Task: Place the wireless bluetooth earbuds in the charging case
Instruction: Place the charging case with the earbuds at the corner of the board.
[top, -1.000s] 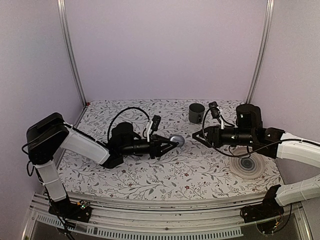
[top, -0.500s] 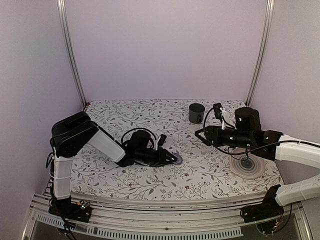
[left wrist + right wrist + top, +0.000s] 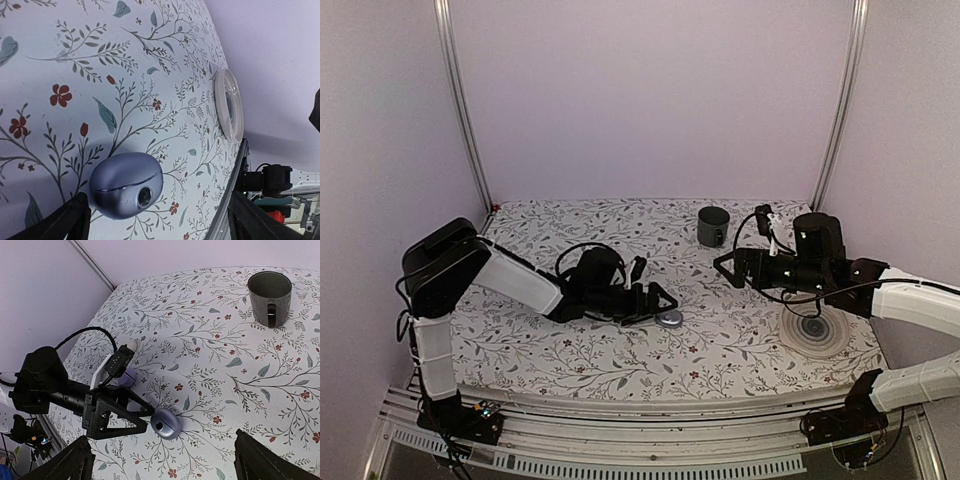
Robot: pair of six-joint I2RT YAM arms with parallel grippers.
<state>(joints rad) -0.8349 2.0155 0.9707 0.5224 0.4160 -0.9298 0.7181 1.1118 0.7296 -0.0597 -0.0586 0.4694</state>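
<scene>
1. Your left gripper (image 3: 666,303) stands with its jaws spread wide and holds nothing. The charging case (image 3: 670,319) lies on the floral cloth (image 3: 610,355) right at its tips. In the left wrist view the case sits just beside one finger (image 3: 70,221); whether they touch cannot be told.
2. Your right gripper (image 3: 724,267) hangs just as wide and empty above the cloth. It is near the dark mug (image 3: 712,226) and well apart from the case.
3. A second ago the left jaws were pinched on the case and carried it off the cloth. Half a second ago they had brought it down. Now they have let go and it rests free. The right arm has drawn back toward its own side and its jaws have widened.
4. The case is a glossy blue-grey pebble, shut, with a fine seam round its middle and a small dark round spot facing the left wrist camera. It lies near the middle of the table, to the left of the pale disc (image 3: 813,333).
</scene>
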